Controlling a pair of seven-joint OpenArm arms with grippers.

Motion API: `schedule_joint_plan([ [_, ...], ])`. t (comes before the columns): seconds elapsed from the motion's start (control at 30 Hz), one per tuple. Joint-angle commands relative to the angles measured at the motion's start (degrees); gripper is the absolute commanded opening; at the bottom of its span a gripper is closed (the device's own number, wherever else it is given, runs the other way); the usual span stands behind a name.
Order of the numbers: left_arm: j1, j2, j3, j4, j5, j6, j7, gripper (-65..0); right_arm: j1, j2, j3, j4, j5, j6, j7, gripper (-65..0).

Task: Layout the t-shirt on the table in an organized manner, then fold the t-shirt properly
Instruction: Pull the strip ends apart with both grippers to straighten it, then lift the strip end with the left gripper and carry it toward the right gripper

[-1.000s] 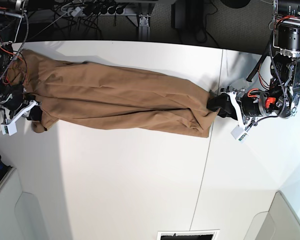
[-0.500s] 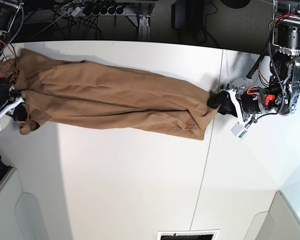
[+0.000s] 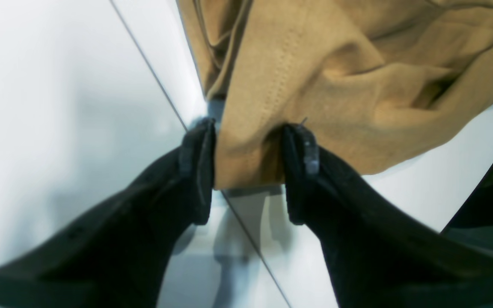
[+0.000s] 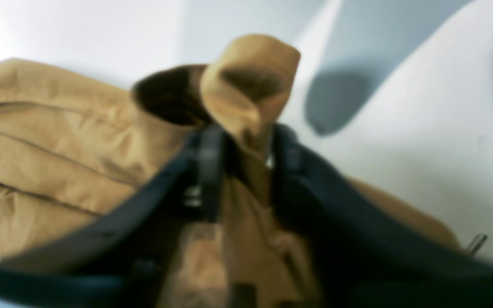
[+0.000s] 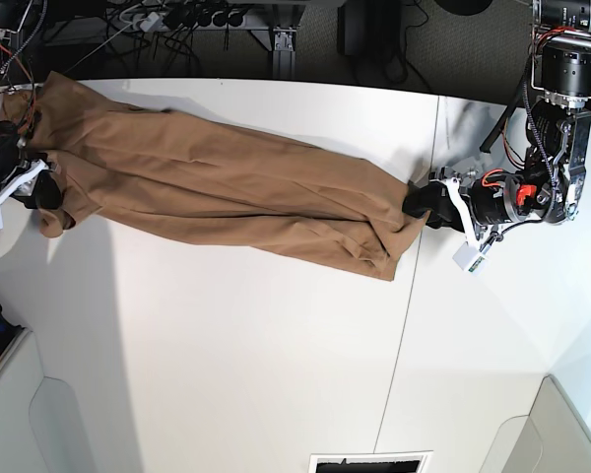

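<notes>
Both grippers, left gripper (image 3: 248,164) and right gripper (image 4: 240,171), around t-shirt (image 5: 217,187) ends; pull taut evenly, lower flat onto table (image 5: 276,355).

t-shirt (image 5: 217,187) farther left, more stretched

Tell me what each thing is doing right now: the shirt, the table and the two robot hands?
t-shirt: stretched long across the table, bunched and creased, not folded.
table: white, with the shirt lying on it.
left gripper: fingers either side of the shirt's edge, cloth between them.
right gripper: blurry, fingers part open, a fold of shirt between them.
</notes>
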Motion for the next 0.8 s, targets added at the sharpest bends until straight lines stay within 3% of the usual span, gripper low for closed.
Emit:
schedule_joint_plan([
  [0.0, -0.96, -0.61, -0.17, 0.46, -0.11, -0.28, 0.07, -36.2, 0.81, 1.27, 0.46, 0.85, 0.87, 0.17, 1.49, -36.1],
  [0.03, -1.09, -0.63, -0.17, 0.48, -0.17, -0.28, 0.04, -36.2, 0.94, 1.29, 0.46, 0.9, 0.92, 0.17, 1.57, -33.4],
  [0.33, -3.17, -3.02, -0.39, 1.42, -7.58, -0.28, 3.08, -35.9, 2.71, 1.25, 3.06, 7.93, 4.7, 0.0, -0.94, -33.9],
  [0.4, -3.19, -3.48, -0.44, 2.21, -7.67, -0.28, 3.06, -35.9, 2.69, 1.27, 3.28, 10.01, 5.4, 0.0, -2.01, -42.6],
  [0.47, -3.17, -3.5, -0.61, 3.04, -7.69, -0.28, 2.99, -35.2, 2.69, 1.18, 3.26, 10.62, 6.32, 0.0, -2.49, -62.2],
  [0.5, -3.19, -3.5, -0.68, 3.32, -7.72, -0.28, 2.99, -33.7, 2.67, 1.03, 3.26, 10.62, 6.67, 0.02, -2.62, -65.0],
  [0.77, -3.34, -2.8, -0.76, 3.48, -9.92, -0.28, 1.44, -26.4, -1.42, -1.99, -0.79, 10.4, 8.09, 0.61, -6.19, -65.0],
])
